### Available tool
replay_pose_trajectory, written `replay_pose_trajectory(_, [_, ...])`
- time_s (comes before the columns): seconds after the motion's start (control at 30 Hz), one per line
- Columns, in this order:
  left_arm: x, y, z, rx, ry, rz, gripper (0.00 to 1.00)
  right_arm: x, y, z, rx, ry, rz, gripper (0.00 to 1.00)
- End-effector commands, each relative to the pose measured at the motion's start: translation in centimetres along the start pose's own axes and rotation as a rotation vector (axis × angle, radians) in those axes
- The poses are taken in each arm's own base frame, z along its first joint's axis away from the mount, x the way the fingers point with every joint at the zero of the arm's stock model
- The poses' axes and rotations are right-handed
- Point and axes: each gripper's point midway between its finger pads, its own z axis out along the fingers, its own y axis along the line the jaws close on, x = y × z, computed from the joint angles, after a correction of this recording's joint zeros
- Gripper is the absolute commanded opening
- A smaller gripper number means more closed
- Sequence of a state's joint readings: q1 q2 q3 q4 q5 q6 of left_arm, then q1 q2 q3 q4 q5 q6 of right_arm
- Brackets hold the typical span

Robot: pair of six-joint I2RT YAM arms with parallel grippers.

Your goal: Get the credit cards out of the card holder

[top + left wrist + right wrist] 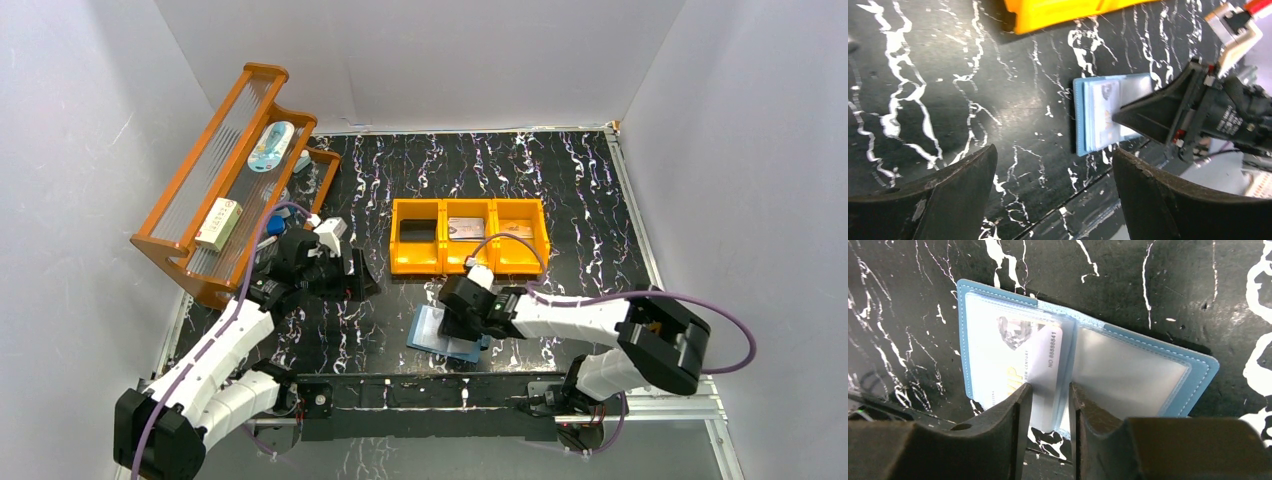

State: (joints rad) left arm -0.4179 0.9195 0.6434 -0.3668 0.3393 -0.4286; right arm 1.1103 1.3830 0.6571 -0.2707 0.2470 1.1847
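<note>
The card holder (428, 330) lies open on the black marbled table, near the front edge. In the right wrist view its blue cover (1200, 370) frames clear pockets, and a whitish credit card (1045, 352) with a printed number sits in the left pocket. My right gripper (462, 328) is low over it. Its jaws (1050, 387) stand a narrow gap apart, straddling that card's near edge beside the fold. My left gripper (366, 281) is open and empty above bare table, left of the holder (1098, 115). Two more cards (466, 228) lie in the orange bin.
The orange three-compartment bin (468, 262) stands just behind the holder, and its edge shows in the left wrist view (1063, 12). A wooden rack (170, 250) with small items stands at the far left. The table's front rail (440, 390) runs close to the holder.
</note>
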Motion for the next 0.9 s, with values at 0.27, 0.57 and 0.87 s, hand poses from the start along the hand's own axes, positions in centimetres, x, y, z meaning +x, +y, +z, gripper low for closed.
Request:
replay_pose_trajectory(0.27, [4.9, -6.2, 2.9, 0.145, 0.224, 0.109, 0.75, 1.5, -3.0, 1.0, -0.092, 0.044, 0.066, 0.25])
replay_pose_trajectory(0.57, [5.4, -9.2, 4.4, 0.183, 0.261, 0.157, 0.65, 1.8, -4.1, 1.3, -0.081, 0.047, 0.086, 0.23])
replay_pose_trajectory(0.87, [7.4, -9.2, 6.2, 0.167, 0.352, 0.146, 0.58, 2.0, -5.0, 1.6, -0.043, 0.049, 0.139, 0.13])
